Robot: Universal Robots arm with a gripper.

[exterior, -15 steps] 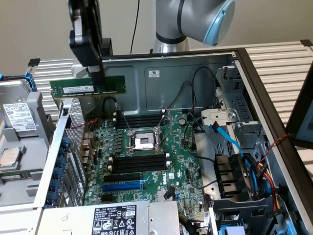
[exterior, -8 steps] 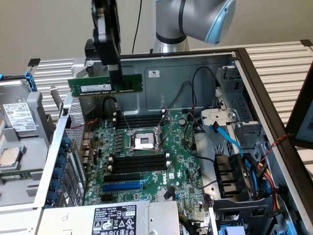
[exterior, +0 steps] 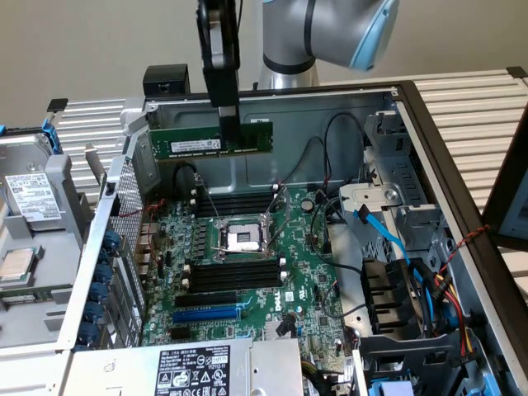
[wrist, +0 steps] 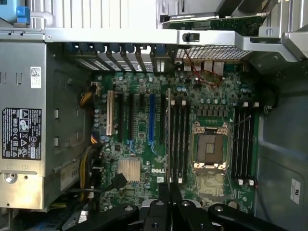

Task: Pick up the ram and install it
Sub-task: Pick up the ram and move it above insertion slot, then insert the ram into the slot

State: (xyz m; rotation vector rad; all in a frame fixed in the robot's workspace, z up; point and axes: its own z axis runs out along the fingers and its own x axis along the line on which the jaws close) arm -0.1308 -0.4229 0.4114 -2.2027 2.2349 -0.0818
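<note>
Green stick of ram (exterior: 198, 142) hangs level in the air, well above the motherboard (exterior: 272, 297) and away from the case's back wall (exterior: 330, 103). The gripper (exterior: 230, 125) has it pinched by the upper edge, closed on it a little off its middle.

Through the wrist view I see the stick edge-on, a thin line running parallel to the black slots (wrist: 180, 139) beside the processor socket (wrist: 209, 144). It sits over the outermost slot or just beside it; I cannot tell which.

To do this well, I judge the line must sit dead over one slot along its whole length before any descent, with no twist. The off-centre grip could let one end dip, so I would go slowly and watch that both ends meet together. I cannot tell whether the white clips (exterior: 283, 262) stand open, nor which way the stick's notch faces; both matter.
</note>
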